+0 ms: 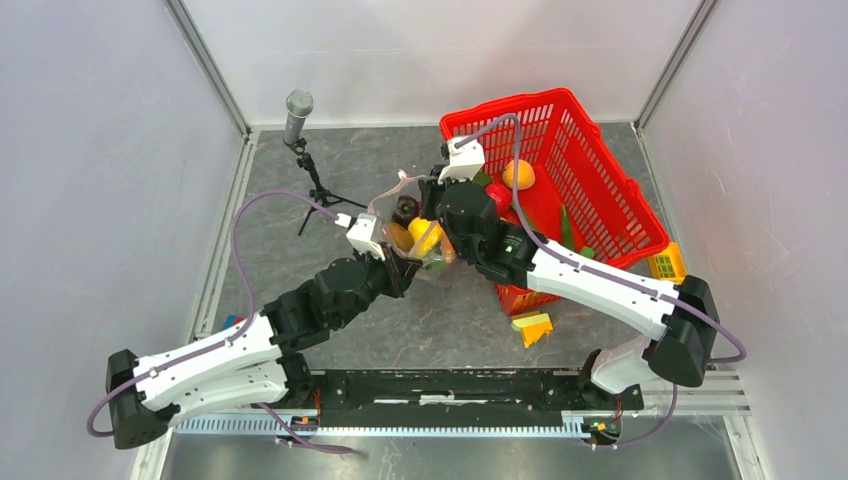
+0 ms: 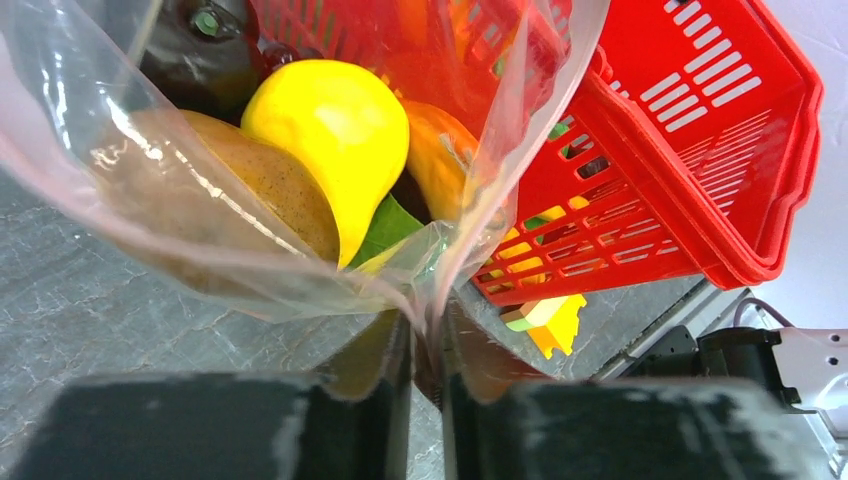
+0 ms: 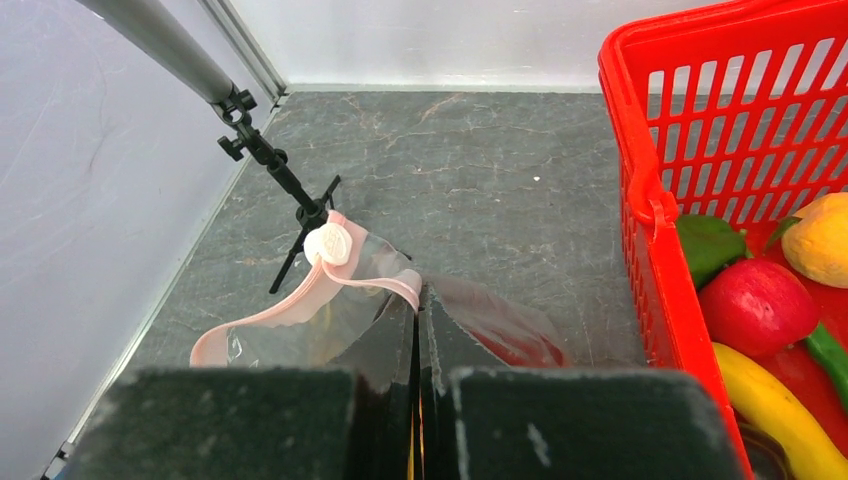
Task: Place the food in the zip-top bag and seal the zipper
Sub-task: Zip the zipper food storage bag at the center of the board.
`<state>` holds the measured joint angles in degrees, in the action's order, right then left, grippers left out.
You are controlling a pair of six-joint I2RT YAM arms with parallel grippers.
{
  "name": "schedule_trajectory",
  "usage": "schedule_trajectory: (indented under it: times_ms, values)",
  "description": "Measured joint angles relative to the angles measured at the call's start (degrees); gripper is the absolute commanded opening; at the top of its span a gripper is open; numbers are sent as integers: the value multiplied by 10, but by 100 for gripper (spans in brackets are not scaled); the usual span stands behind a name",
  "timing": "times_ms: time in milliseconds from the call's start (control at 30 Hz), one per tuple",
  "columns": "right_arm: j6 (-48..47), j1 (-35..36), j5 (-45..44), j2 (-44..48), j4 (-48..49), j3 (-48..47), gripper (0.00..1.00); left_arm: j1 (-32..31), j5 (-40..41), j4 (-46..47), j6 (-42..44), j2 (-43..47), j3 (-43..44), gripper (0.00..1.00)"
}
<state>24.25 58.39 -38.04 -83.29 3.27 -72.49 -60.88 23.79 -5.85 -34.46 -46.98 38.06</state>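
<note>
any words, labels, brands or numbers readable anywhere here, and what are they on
None: no readable text in any view. The bag shows only clear film, the red basket bare mesh, and the white round tab on the pink zipper looks blank, though too small to be sure.

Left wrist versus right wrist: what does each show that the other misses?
Left wrist only: a yellow fruit and a brown piece inside the zip-top bag. Right wrist only: the pink zipper, a microphone stand, a red fruit in the red basket. Both: the bag, pinched by the left gripper and the right gripper respectively, and the basket.
</note>
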Motion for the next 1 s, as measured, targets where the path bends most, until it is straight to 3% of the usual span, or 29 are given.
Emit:
schedule_trajectory:
  times_ms: [100,333,600,800,900,1000]
  values:
    - [-2,0,7,6,-4,2,0,0,0,0,14,14,0,3]
    - [-19,1,47,38,-13,21,0,0,-24,-50,87,54,23,2]
    - [-31,14,136,144,-3,95,0,0,-112,-222,212,70,185,2]
    - [-30,22,212,242,6,155,3,-2,-195,-298,272,64,242,2]
    - [-31,22,229,287,10,200,14,-3,-233,-330,295,47,250,2]
    - [-42,18,236,320,2,233,36,-3,-275,-366,311,31,251,2]
